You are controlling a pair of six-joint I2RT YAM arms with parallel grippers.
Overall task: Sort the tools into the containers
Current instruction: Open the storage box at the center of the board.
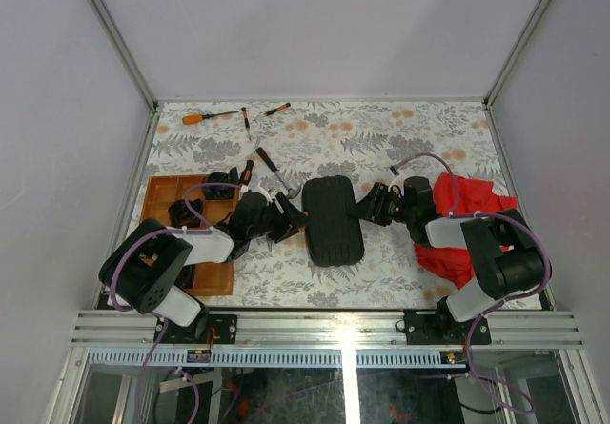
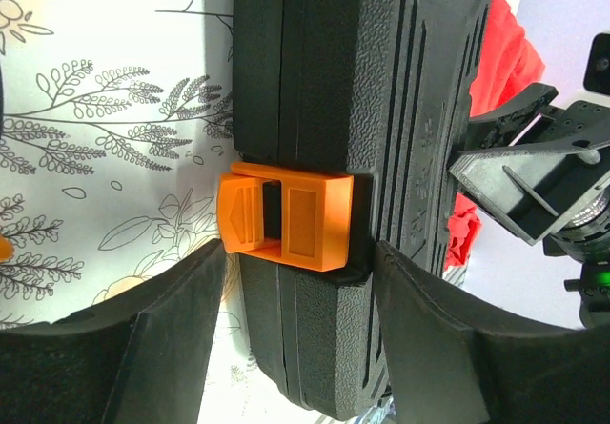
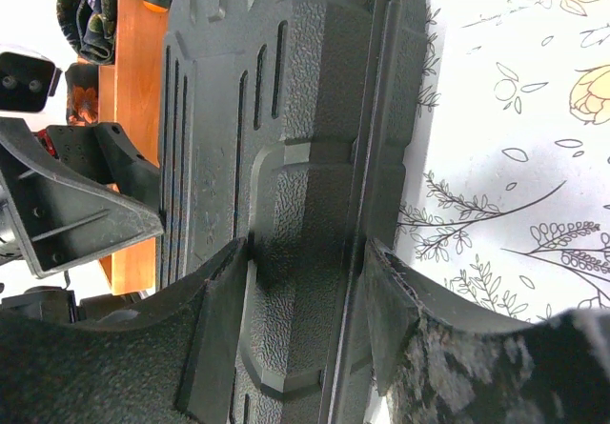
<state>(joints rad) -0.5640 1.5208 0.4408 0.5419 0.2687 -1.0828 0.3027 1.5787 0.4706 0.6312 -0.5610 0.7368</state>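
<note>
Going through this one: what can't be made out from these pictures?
Inside of the black case: shut, its own shell hides any contents, all views.
Compartments of the wooden tray: top view, the left arm covers most of them.
The slim dark tool at the far edge: top view, too small to tell its kind.
The left gripper: left wrist view, unclear whether its jaws press the case beside the orange latch.

Crumpled red cloth (image 1: 472,198) bunched by the table's right edge. Table (image 1: 400,138) has a white cover with grey-and-orange floral print. Aluminium rail (image 1: 324,328) runs along the near edge.
</note>
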